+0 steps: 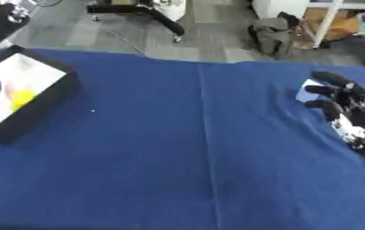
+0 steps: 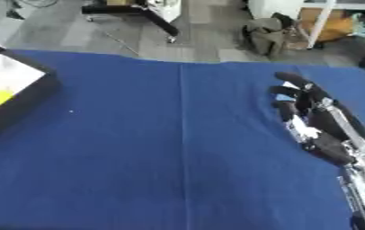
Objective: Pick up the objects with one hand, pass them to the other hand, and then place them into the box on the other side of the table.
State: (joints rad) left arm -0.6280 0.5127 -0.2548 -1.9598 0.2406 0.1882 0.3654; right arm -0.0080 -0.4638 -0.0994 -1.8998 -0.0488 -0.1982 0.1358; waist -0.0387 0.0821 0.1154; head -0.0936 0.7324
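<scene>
- The right hand [image 2: 308, 114] hovers over the right side of the worktop [image 1: 201, 157], fingers spread and reaching forward, pinching nothing.
- Beneath its fingertips lies a small pale blue-white thing [image 1: 309, 90], partly hidden by the hand; whether the fingers touch it cannot be told. Judging by the task, it is probably the object to pick up, which would explain the hand's place above it.
- The box [image 1: 40, 105], dark-walled with a pale inside, sits at the far left edge, well apart from the hand. A yellow thing [image 1: 22, 98] lies inside it.
- That gap is likely why a handover is called for: the right arm starts the carry and the left must finish it.
- The left hand shows partly at the left edge of the left eye view.
- The blue cloth between them is bare, leaving room for the pass.
</scene>
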